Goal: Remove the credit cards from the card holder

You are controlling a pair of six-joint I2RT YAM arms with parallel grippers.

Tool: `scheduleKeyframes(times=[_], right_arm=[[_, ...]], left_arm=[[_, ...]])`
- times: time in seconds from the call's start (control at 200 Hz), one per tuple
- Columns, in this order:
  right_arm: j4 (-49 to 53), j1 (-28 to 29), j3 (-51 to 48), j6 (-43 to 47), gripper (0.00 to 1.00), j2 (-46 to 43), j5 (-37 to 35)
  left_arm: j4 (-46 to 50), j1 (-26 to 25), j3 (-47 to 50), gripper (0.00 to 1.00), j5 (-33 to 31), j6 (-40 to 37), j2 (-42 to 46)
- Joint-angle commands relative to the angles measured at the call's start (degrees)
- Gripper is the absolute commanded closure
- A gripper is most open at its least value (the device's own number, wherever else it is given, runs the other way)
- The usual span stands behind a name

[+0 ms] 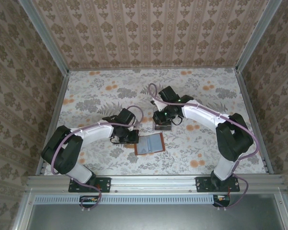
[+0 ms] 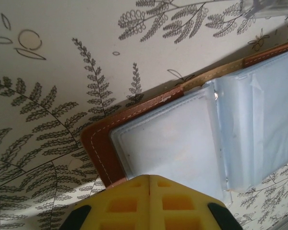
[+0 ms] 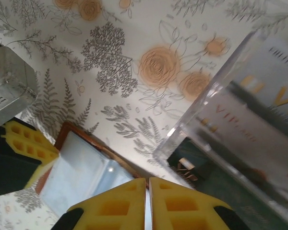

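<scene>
**Floral bench, holder open, cards in tray**

Top: on the floral bench (image 1: 86, 96) the card holder (image 1: 150, 143) lies open. The left arm (image 1: 86, 132) is folded low at its left edge, the right arm (image 1: 206, 115) elbowed in just beyond it.

Left wrist: left pincer (image 2: 149, 191) closed, pads at the holder's brown edge. Sleeves look empty and floppy.

Right wrist: right pincer (image 3: 147, 196) slightly open, holding nothing. Credit cards (image 3: 259, 143) sit in a clear tray (image 3: 206, 110) beyond the holder. They're probably thin, stiff and slick, so pinch a short edge.

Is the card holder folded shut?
No, the card holder lies spread open, its pale inner sleeves facing up.
</scene>
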State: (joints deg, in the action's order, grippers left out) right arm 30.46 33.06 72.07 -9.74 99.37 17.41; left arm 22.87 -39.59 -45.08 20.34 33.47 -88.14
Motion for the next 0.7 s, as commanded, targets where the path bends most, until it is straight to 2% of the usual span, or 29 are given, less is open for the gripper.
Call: scheduleKeyframes(times=[0.0,0.225,0.35,0.695], right_arm=[[-2.91,1.80,-0.88,-14.32,0.90,-0.53,3.74],[-6.85,5.85,-3.42,-25.48,0.88,0.30,6.54],[-6.52,7.70,-3.35,-27.23,0.84,0.71,5.97],[-4.65,12.23,-1.32,-29.36,0.77,4.19,4.80]], left_arm=[[-0.37,-0.31,1.71,0.95,-0.28,1.27,0.88],[1.27,-0.23,3.33,0.96,-3.37,1.39,3.24],[2.94,-0.29,3.81,0.96,-5.46,0.67,3.70],[1.59,-0.25,5.64,0.96,-4.91,0.61,2.98]])
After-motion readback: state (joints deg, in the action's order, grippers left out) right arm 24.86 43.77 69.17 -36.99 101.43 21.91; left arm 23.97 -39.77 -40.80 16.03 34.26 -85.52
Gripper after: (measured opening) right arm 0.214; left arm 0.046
